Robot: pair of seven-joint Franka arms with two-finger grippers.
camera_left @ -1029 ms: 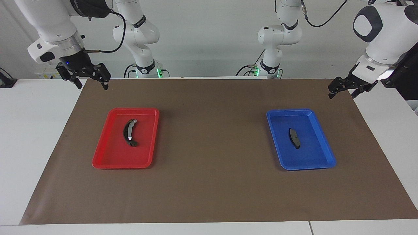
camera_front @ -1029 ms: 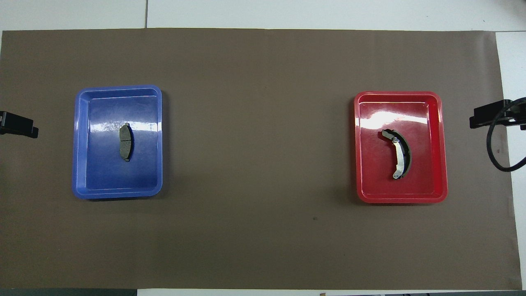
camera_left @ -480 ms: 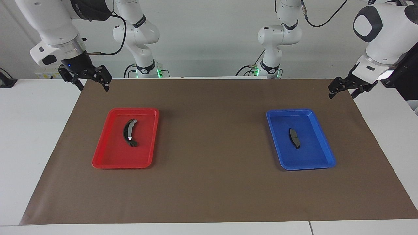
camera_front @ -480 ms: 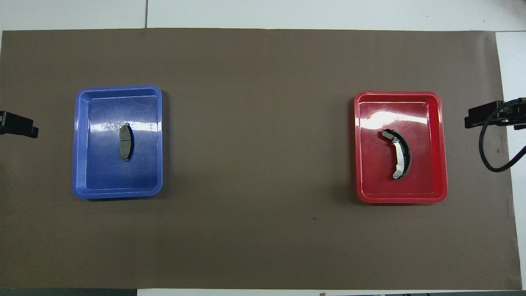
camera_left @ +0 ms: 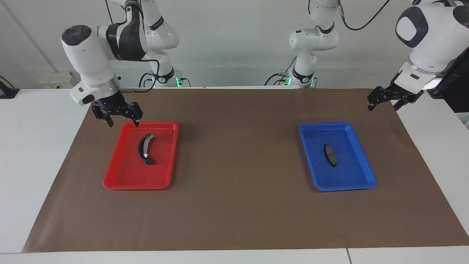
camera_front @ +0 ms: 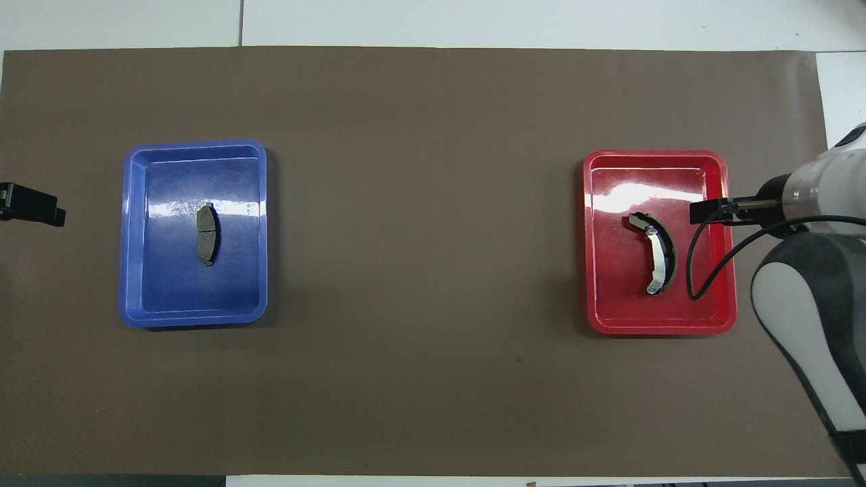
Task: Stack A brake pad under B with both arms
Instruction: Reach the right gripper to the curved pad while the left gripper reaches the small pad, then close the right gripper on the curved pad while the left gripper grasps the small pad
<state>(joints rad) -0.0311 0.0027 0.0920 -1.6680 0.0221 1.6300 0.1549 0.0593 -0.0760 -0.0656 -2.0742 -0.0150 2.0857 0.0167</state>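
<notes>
The short flat dark-grey brake pad A (camera_left: 330, 154) lies in a blue tray (camera_left: 318, 125) toward the left arm's end of the table; it also shows in the overhead view (camera_front: 208, 233). The long curved shoe B (camera_left: 145, 149) with its silvery rim lies in a red tray (camera_left: 135, 186) toward the right arm's end, and shows in the overhead view (camera_front: 659, 253). My right gripper (camera_left: 123, 123) is open and empty, over the red tray's edge, apart from B. My left gripper (camera_left: 383, 103) is open and empty, raised over the mat's corner and waiting.
A brown mat (camera_left: 238, 165) covers most of the white table, and both trays stand on it. In the overhead view the blue tray (camera_front: 193, 145) and the red tray (camera_front: 656, 154) lie well apart. The right arm's cable (camera_front: 697, 270) hangs over the red tray.
My right arm has swung down and inward from the mat's corner to over the red tray's edge. The left arm, both trays and both parts have not moved.
</notes>
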